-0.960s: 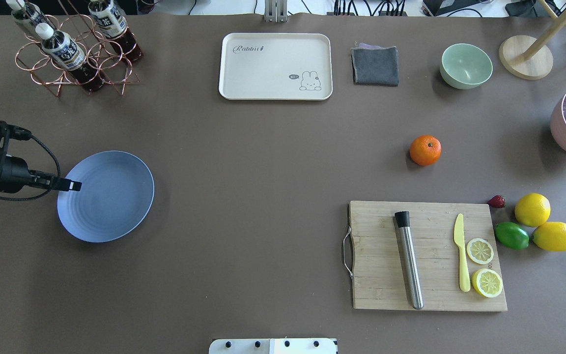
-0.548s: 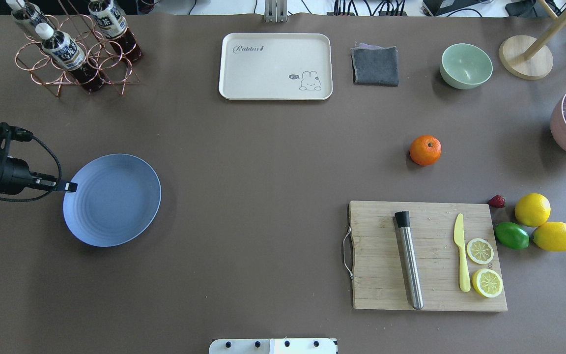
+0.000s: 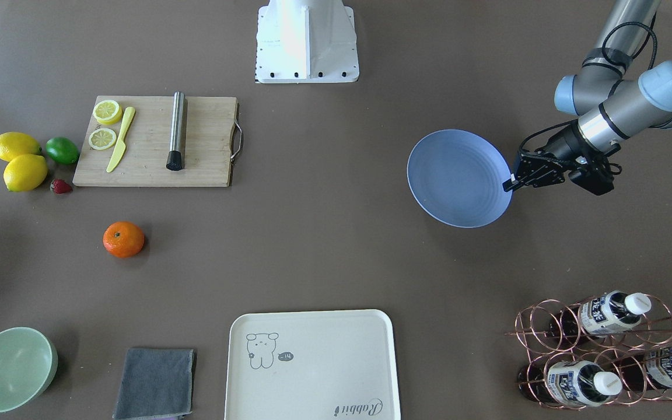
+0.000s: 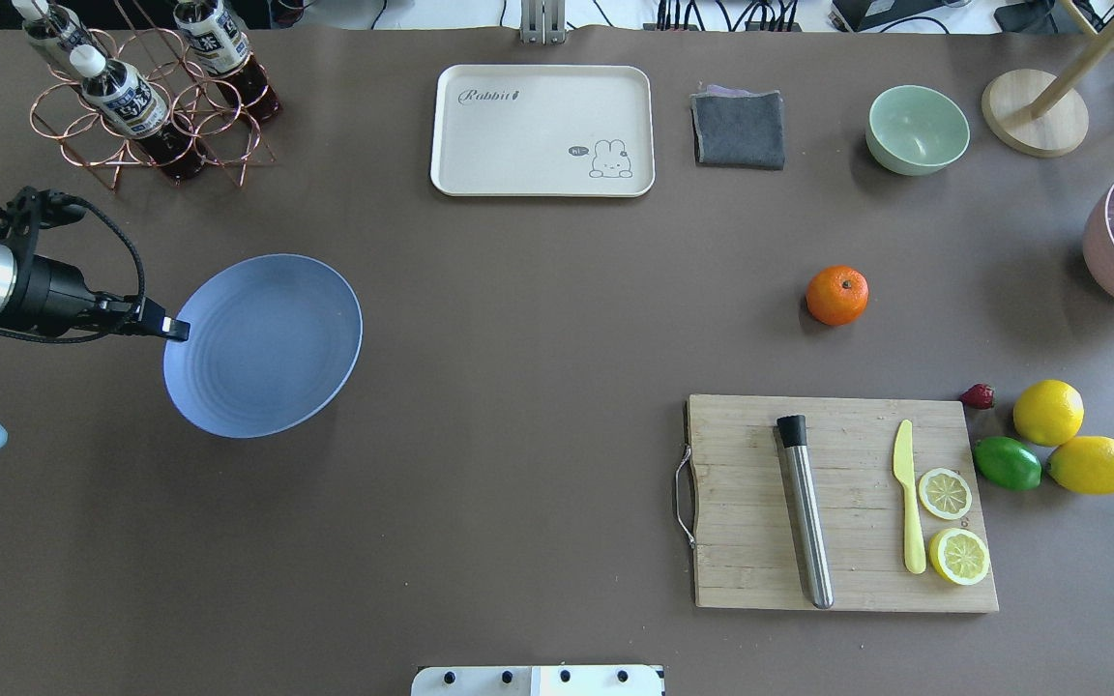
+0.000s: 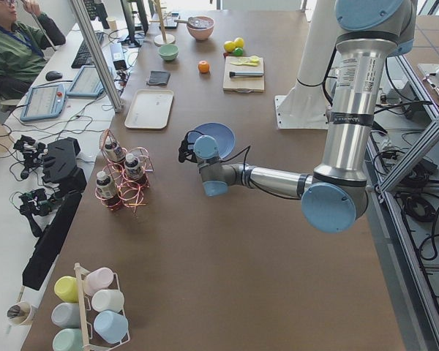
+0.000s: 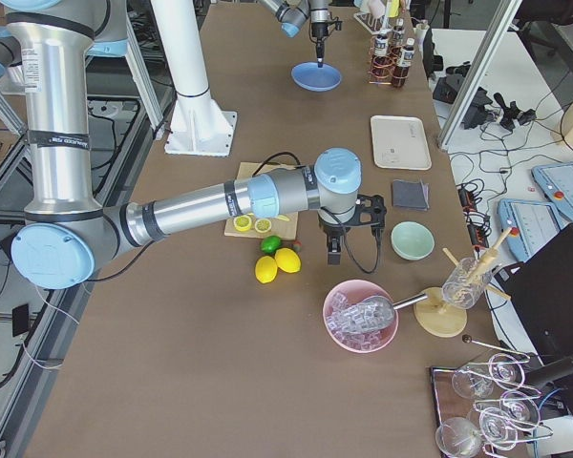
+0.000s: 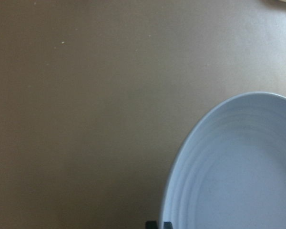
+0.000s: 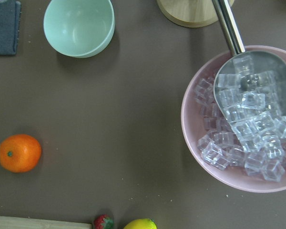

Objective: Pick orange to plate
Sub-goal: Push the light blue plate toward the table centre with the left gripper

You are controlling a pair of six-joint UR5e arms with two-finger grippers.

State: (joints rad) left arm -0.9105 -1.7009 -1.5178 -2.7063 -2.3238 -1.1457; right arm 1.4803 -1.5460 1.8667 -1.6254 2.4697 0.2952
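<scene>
The orange (image 4: 836,295) sits alone on the brown table, right of centre and beyond the cutting board; it also shows as the orange (image 3: 123,239) and the orange (image 8: 19,152). My left gripper (image 4: 175,332) is shut on the near-left rim of the blue-grey plate (image 4: 267,343), which hangs tilted above the table's left half. The plate (image 3: 458,178) is empty. The plate (image 7: 238,167) fills the lower right of the left wrist view. My right gripper (image 6: 331,250) hovers over the fruit area, far from the plate; it is open.
A cutting board (image 4: 842,503) carries a steel muddler, a yellow knife and lemon slices. Lemons (image 4: 1047,412), a lime (image 4: 1008,463) and a strawberry lie to its right. Cream tray (image 4: 542,130), grey cloth, green bowl (image 4: 917,129) and pink ice bowl (image 8: 238,119) line the far side. A bottle rack (image 4: 146,97) stands far left.
My left gripper has carried the plate to the right and toward the far side, and the plate now looks raised and tilted. The orange has not moved.
</scene>
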